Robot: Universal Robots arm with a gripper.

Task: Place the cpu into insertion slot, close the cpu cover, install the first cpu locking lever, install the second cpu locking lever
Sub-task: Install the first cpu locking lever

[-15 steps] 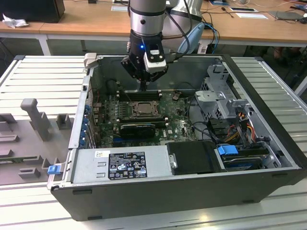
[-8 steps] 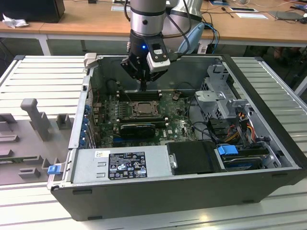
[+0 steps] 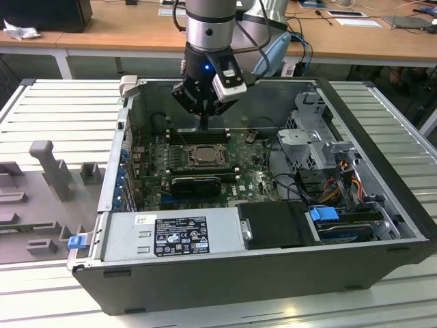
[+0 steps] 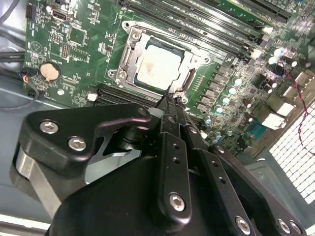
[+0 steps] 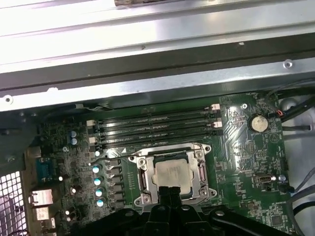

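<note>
The gripper (image 4: 172,101), fingers pressed together with nothing visible between them, points down into an open computer case (image 3: 382,205), its tips in the air above the insertion slot (image 3: 205,156). They do not touch the rim. Below the tips the cpu (image 5: 172,173) lies seated in the slot, the silver cpu cover (image 4: 129,54) flat around it on the green circuit board (image 4: 69,44).

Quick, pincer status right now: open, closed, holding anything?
Pincer: closed, nothing visibly held, tips in the air above the insertion slot.
</note>
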